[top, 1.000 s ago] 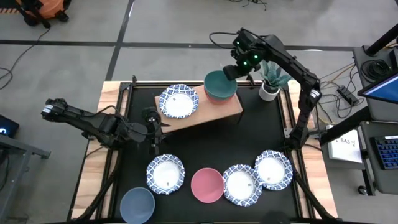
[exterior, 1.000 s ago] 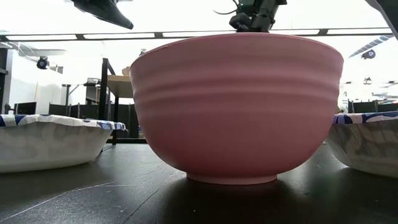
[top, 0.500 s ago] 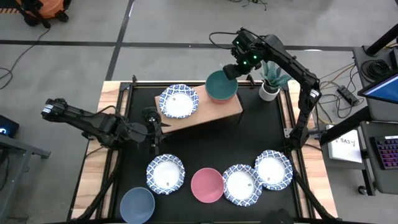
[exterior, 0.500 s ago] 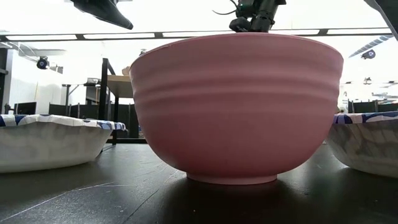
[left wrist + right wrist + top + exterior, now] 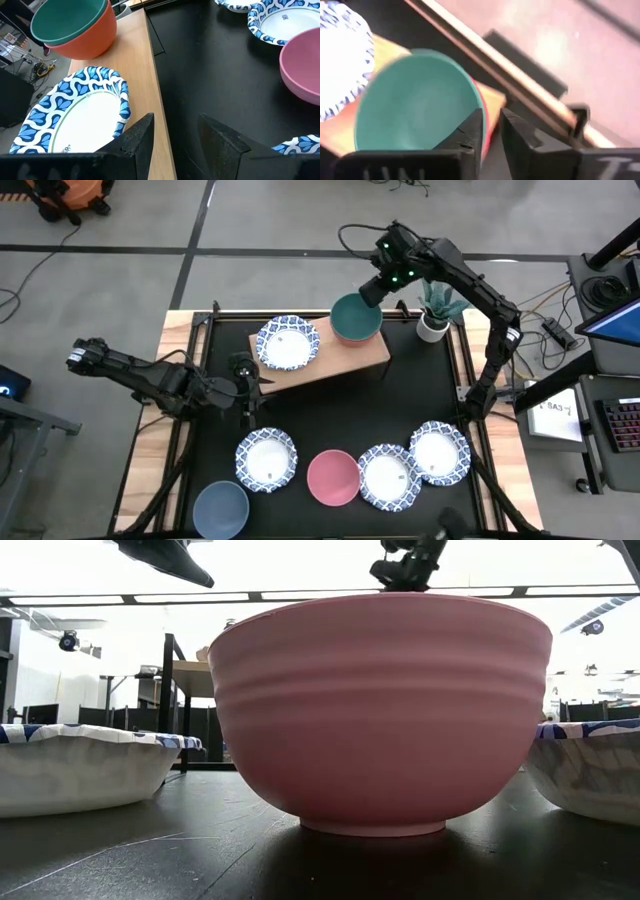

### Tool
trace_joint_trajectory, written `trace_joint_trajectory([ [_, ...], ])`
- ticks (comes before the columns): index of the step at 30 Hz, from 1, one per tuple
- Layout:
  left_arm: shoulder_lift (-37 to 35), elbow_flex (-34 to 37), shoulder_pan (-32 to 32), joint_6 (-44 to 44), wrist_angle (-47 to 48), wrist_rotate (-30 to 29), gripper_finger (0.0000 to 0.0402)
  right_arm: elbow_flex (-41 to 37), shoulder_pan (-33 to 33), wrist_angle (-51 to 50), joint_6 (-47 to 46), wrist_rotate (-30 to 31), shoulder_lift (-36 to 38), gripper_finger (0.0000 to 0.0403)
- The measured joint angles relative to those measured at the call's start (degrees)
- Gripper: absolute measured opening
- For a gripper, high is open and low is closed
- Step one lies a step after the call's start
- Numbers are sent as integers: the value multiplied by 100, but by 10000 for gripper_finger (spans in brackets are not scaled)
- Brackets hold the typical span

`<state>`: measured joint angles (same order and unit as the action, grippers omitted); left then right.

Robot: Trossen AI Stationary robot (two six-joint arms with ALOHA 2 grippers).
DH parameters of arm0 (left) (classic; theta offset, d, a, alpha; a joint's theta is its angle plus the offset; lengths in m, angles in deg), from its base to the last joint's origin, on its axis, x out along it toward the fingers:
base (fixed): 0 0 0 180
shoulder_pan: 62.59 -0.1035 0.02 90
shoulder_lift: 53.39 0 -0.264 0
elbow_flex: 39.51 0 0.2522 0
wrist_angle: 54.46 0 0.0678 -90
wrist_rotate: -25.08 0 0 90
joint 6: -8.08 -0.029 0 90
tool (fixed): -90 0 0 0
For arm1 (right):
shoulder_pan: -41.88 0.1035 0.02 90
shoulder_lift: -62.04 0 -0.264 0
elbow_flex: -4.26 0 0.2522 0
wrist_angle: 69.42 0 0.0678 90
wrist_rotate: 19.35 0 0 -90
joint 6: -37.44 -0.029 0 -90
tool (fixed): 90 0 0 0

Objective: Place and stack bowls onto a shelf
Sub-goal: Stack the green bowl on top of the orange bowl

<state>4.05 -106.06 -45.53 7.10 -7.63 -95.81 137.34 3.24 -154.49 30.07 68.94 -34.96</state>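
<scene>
The green bowl sits nested in the red bowl at the right end of the wooden shelf. A white bowl with a blue rim stands on the shelf's left half. My right gripper is open just beyond the green bowl's far right rim; it also shows in the right wrist view. My left gripper is open and empty, low by the shelf's near left end, and also shows in the left wrist view.
On the black table's near half stand three blue-rimmed white bowls, a pink bowl and a blue-grey bowl. A potted plant stands right of the shelf. The pink bowl fills the low view.
The green bowl has settled down into the red bowl on the shelf. My right gripper has drawn back from it, up and toward the table's far edge.
</scene>
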Motion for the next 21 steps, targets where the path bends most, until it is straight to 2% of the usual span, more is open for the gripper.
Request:
trace_joint_trajectory([
  [4, 1, 0, 0, 0, 27, 0, 134, -534, 283, 1711, 618, 25, 104, 15],
  [8, 1, 0, 0, 40, 84, 0, 134, -1262, 497, 3473, 1004, 25, 155, 9],
  [16, 1, 0, 0, 159, 285, 2, 134, -2742, 531, 5538, 1273, 40, 281, 9],
  [21, 1, 0, 0, 212, 350, 2, 134, -3884, 538, 7177, 1349, 29, 588, 9],
])
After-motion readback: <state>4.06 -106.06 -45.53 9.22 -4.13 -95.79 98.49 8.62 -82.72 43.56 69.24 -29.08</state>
